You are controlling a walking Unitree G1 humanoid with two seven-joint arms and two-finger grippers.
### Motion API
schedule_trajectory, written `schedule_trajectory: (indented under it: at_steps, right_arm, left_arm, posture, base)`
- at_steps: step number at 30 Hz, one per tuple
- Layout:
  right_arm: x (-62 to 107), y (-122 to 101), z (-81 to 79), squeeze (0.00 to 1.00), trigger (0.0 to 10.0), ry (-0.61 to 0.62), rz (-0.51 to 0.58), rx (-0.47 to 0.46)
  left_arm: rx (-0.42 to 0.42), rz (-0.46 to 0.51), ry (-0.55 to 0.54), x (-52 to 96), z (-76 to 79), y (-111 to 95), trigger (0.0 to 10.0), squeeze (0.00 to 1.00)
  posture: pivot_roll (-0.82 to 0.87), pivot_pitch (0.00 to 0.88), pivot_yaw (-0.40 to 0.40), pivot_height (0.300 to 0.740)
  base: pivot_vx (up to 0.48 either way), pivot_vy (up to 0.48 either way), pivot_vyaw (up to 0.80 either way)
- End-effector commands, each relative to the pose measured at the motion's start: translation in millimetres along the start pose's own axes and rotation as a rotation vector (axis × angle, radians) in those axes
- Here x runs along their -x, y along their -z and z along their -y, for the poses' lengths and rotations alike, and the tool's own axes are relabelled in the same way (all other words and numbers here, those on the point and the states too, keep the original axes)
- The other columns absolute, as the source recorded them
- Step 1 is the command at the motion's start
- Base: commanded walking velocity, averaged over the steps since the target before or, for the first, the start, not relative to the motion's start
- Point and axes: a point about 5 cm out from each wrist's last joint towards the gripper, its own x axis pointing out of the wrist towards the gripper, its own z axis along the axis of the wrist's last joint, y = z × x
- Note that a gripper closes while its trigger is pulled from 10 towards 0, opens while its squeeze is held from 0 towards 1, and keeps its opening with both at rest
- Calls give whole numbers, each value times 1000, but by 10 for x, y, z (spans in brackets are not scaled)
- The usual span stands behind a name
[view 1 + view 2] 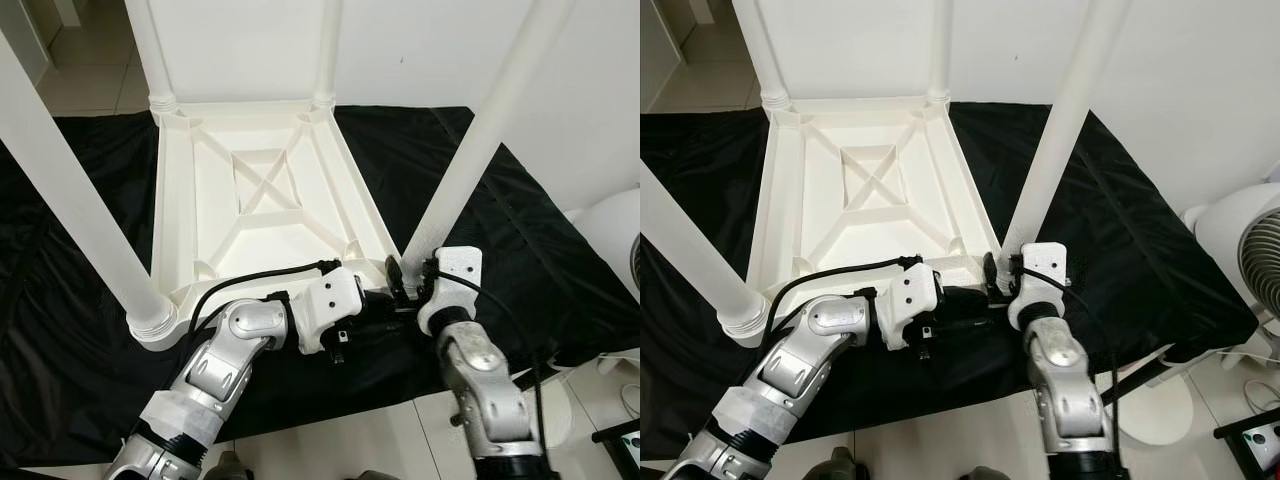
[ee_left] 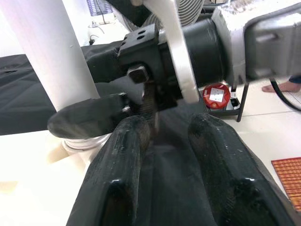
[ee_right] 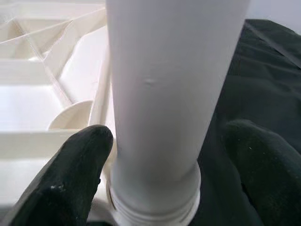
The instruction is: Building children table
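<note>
The white children's table (image 1: 265, 190) lies upside down on a black sheet (image 1: 530, 250), with its legs standing up. My right gripper (image 1: 402, 280) is at the base of the near-right leg (image 1: 480, 140). In the right wrist view its fingers (image 3: 80, 160) straddle that leg (image 3: 164, 70), open, with a gap on one side. My left gripper (image 1: 385, 305) reaches across just in front of the table's near edge, right beside the right gripper. It is open (image 2: 164, 136) with only the sheet between its fingers.
The near-left leg (image 1: 70, 210) rises close past my left arm. Two far legs (image 1: 150, 50) (image 1: 327, 50) stand by the white wall. A white fan (image 1: 1250, 250) stands on the tiled floor at right, and a small red object (image 2: 215, 96) sits on a low rack.
</note>
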Motion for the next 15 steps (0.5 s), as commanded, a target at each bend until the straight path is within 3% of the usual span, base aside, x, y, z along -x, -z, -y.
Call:
schedule_trajectory:
  at_steps: [1,4,11,15]
  right_arm:
    - [-25,-19,88,0,10000,-53,20,26]
    - [-104,-38,179,0,10000,-120,27,75]
    - [-216,-62,214,0,10000,-212,28,100]
    - [-404,-38,203,0,10000,-271,11,124]
  left_arm:
    - [-11,-8,-29,-28,-24,7,10000,0]
    - [-15,-8,-28,-32,-40,1,10000,0]
    - [-17,-7,-30,-38,-56,-9,10000,0]
    - [-21,-4,-41,-43,-73,-22,10000,0]
  posture:
    - [8,0,-46,740]
    - [6,0,-34,740]
    - [12,0,-34,740]
    - [27,0,-39,740]
  base:
    - [0,0,0]
    - [0,0,0]
    - [0,0,0]
    - [0,0,0]
